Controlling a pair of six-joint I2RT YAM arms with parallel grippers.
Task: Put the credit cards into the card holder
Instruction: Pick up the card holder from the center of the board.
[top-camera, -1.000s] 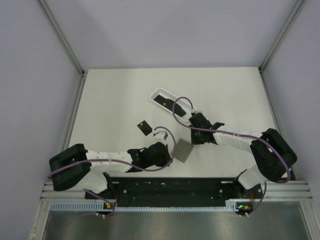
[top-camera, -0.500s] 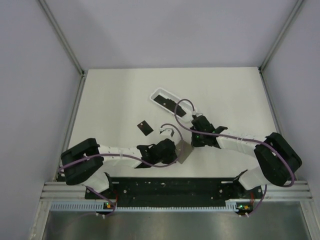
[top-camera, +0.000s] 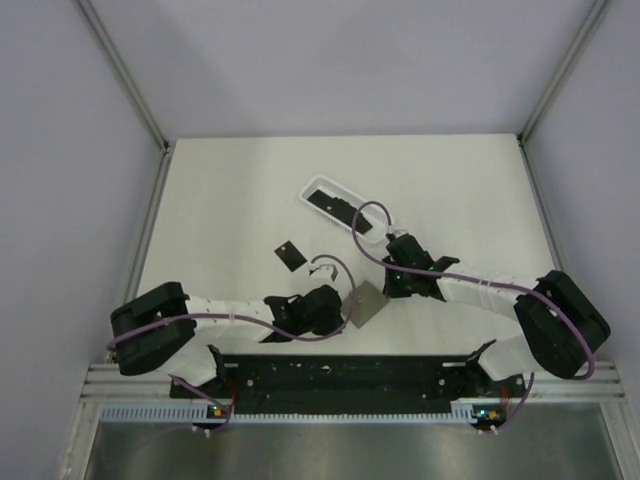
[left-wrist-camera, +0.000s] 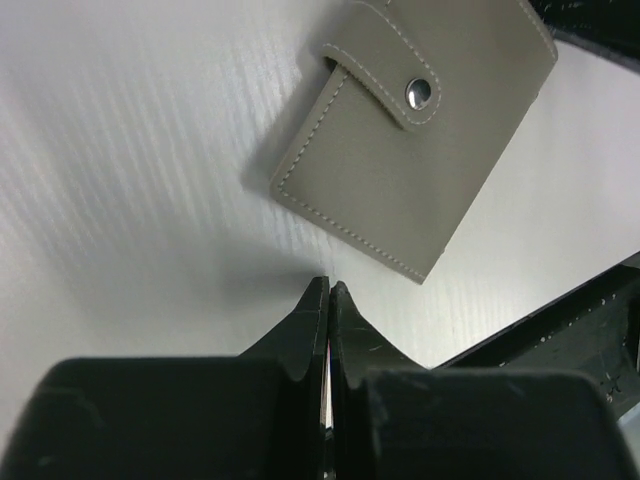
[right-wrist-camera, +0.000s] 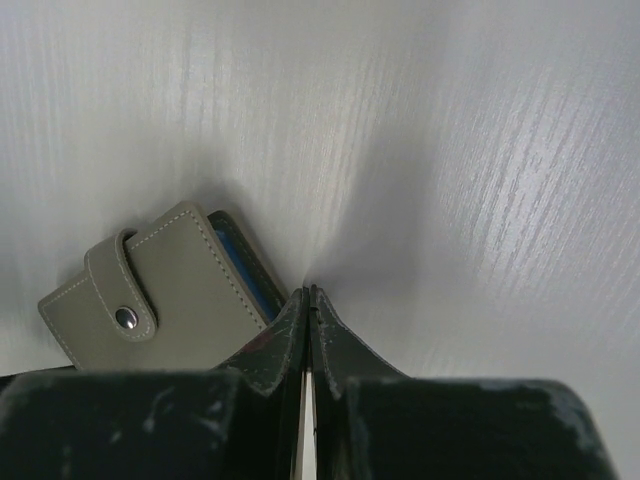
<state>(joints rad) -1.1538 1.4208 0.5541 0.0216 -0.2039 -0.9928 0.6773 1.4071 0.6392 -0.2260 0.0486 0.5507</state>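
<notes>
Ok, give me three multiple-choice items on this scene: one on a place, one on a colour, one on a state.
1. The card holder lies: A. against the back wall; B. between the left pincer and the right pincer; C. on an arm.
2. The loose card is: A. white; B. red; C. black.
3. The holder's strap is: A. snapped shut; B. hanging open; C. missing.
Answers: 1 B, both pincers flank it in the top view; 2 C, dark against the pale table; 3 A, buttoned down in the left wrist view.
</notes>
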